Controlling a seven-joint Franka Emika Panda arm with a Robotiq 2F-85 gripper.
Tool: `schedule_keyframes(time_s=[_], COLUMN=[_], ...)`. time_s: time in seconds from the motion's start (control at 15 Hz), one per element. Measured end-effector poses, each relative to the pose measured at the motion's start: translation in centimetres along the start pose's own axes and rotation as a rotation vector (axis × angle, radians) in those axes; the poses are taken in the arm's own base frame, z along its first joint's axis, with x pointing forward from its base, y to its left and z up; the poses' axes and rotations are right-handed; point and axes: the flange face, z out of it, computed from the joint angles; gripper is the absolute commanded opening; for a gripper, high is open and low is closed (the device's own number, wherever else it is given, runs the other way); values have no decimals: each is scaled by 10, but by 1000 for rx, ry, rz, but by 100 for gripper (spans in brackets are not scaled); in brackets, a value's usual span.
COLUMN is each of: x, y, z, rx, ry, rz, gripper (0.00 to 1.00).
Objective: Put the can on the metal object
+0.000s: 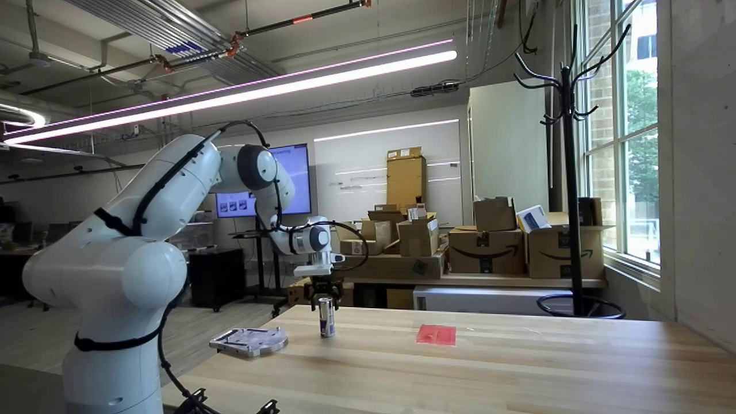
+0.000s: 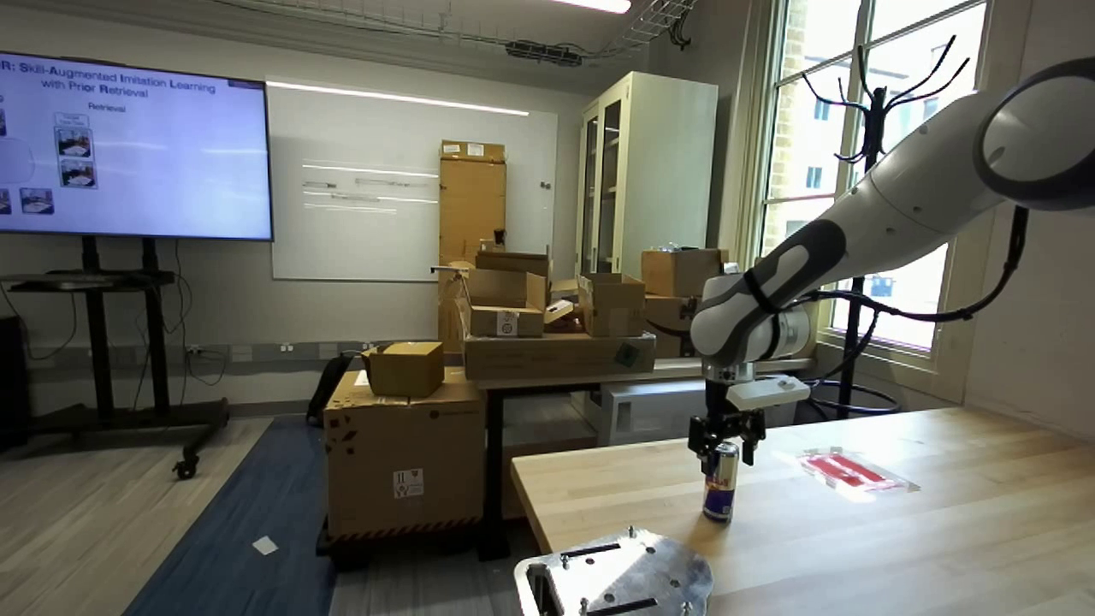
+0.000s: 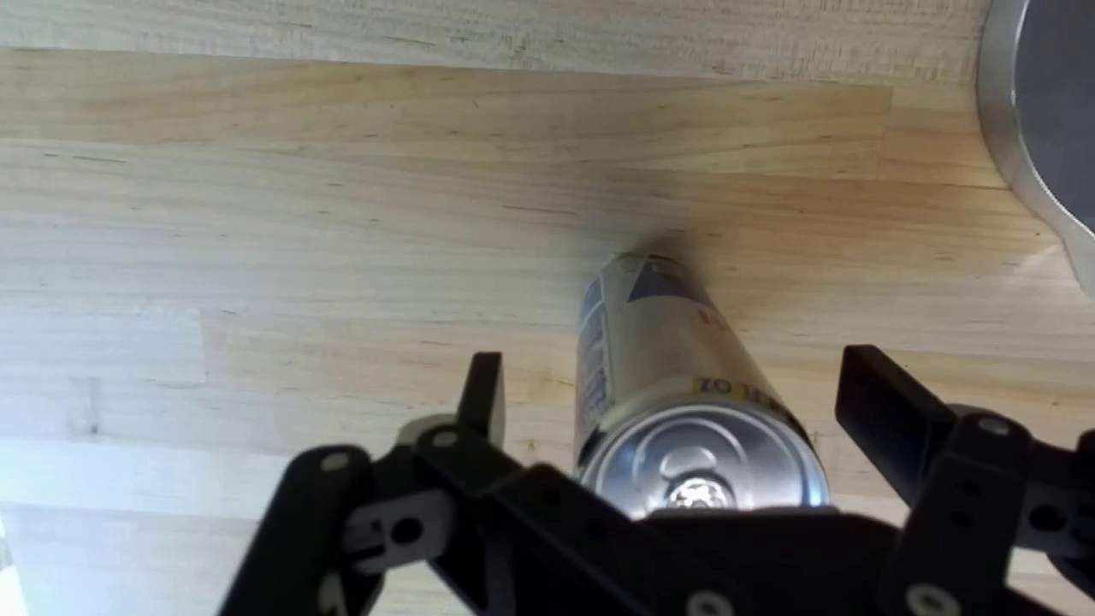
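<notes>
The can (image 1: 327, 322) is a slim silvery cylinder with blue parts, standing upright on the wooden table in both exterior views (image 2: 719, 498). My gripper (image 1: 325, 303) points down over the can's top, with its black fingers around it (image 2: 729, 459). In the wrist view the fingers (image 3: 678, 389) are spread, with the can (image 3: 663, 342) between them and a gap on each side. The near edge of the can's lid is hidden by the gripper. The metal object (image 1: 250, 341) (image 2: 624, 571) lies flat on the table near the can; its rounded edge shows in the wrist view (image 3: 1056, 128).
A flat red item (image 1: 436, 334) lies on the wooden table (image 1: 517, 374), on the side of the can away from the metal object. The metal object lies close to a table edge. Cardboard boxes (image 1: 486, 250) and a black coat rack (image 1: 569, 172) stand beyond the table.
</notes>
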Motion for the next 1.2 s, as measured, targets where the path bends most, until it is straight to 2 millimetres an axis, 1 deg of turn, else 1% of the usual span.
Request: schedule_keyframes(time_s=[0.07,0.27,0.33,0.4,0.67,0.87,1.0,1.2], x=[0,3,3,4,5,5,2,-12], y=[0,-1,-1,-1,0,5,7,1], z=[1,4,4,4,4,1,-9,-40], rx=[0,0,-1,-1,-3,-8,-14,-26], ry=[1,16,21,26,37,56,77,119], rz=[-1,-1,-1,-1,0,5,5,-13], gripper=[67,42,35,34,34,34,34,34])
